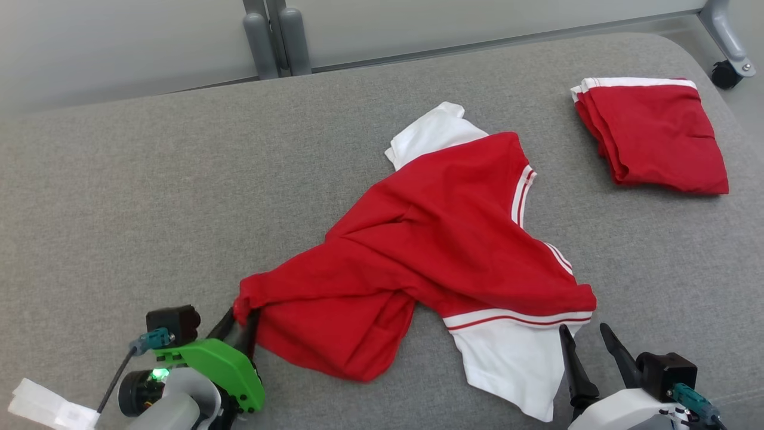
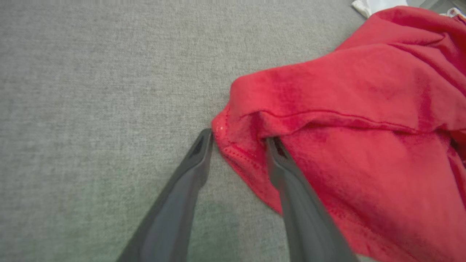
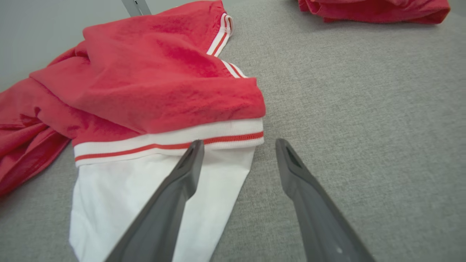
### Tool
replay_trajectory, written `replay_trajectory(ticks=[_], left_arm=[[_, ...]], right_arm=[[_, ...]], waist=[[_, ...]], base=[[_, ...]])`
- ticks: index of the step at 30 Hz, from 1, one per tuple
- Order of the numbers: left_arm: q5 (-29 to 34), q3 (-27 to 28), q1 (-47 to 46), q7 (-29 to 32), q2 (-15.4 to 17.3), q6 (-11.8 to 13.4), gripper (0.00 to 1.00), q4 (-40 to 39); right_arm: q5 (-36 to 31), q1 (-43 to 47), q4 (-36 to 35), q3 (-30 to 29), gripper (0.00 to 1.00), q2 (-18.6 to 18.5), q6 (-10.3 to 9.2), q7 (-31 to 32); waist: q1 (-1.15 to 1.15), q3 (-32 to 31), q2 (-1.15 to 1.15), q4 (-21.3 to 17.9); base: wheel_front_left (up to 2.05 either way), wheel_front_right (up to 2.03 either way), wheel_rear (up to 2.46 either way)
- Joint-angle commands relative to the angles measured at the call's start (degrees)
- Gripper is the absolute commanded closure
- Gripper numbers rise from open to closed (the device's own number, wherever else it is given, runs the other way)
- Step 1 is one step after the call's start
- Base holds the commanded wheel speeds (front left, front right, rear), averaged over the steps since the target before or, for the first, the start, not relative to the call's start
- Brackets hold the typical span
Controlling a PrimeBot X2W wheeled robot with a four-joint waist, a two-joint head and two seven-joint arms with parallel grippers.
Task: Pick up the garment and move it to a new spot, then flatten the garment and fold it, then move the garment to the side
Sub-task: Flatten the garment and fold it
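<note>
Straddling the near-left corner of the garment [image 1: 441, 239], my left pincer [image 2: 238, 139] has its two fingers spread. One tip rests on the bare grey surface [image 1: 149, 197] right against the stitched hem, and the other is tucked against a fold of red cloth. The corner sits between them but is not yet pinched. My right pincer [image 1: 585, 330] is spread too and holds nothing. One of its fingers hangs over the near white sleeve [image 3: 145, 203], just below the striped band [image 3: 164, 143], and the other is over bare surface beside it. The garment lies crumpled ahead of both pincers, in the middle of the surface. Its near edge runs crosswise from my left tip to my right, and its red body climbs away diagonally to a second white sleeve [image 1: 433, 134] at the far end. My left arm is therefore the nearer one to the red corner, and my right is nearer to the white sleeve. I judge that any lift should start from these two near points, drawing the cloth along that diagonal. Farther off, well apart at the far right, a folded red garment [image 1: 653, 137] rests near the surface's edge.
</note>
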Motion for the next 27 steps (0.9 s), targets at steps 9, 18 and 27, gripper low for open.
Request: replay_trajectory(ticks=[9,18,27], left_arm=[[4.88,3.92,-8.36,-2.19,3.65,2.41,1.00,-1.14],[19.16,-0.44,-19.31,-1.61,8.19,8.38,1.00,-9.62],[22.00,-12.55,1.48,0.97,9.24,15.72,0.87,-28.58]], right_arm=[[0.34,0.63,-0.12,-1.28,0.00,-0.10,-0.06,-0.16],[0.30,1.79,0.67,-1.53,0.00,-0.10,-0.06,-0.16],[0.21,5.21,0.67,-2.67,0.00,-0.11,-0.06,-0.16]], waist=[[0.00,-1.06,0.00,1.69],[0.00,-3.53,0.00,4.07],[0.00,-5.04,0.00,7.63]], base=[[0.00,0.00,0.00],[0.00,0.00,0.00],[0.00,0.00,0.00]])
